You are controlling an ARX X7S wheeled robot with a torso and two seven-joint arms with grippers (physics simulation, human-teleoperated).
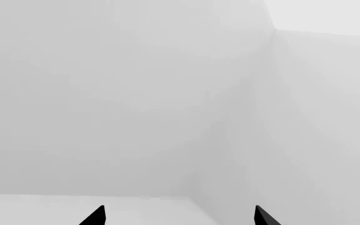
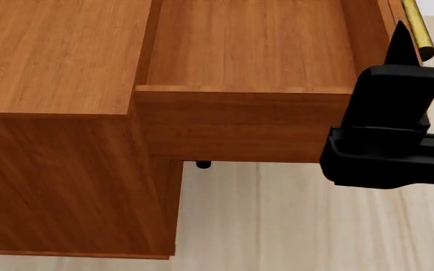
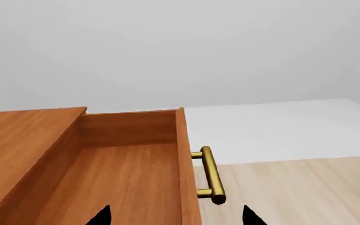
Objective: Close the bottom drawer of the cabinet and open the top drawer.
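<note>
The top drawer (image 2: 247, 62) of the cabinet (image 2: 59, 124) stood pulled far out, so the opening part of the task looked done. Below it I saw no other drawer sticking out, so the bottom drawer seemed to be closed, though its front was hidden from me. The right gripper (image 3: 175, 216) hung just beside the brass handle (image 3: 210, 176), at the front of the open drawer. Its jaws were spread wide and held nothing. The left gripper (image 1: 178, 216) faced only pale walls, away from the cabinet, its jaws also wide and empty. The wood was reddish-brown with a straight grain, the drawer a shallow empty box, the handle a smooth round bar.
</note>
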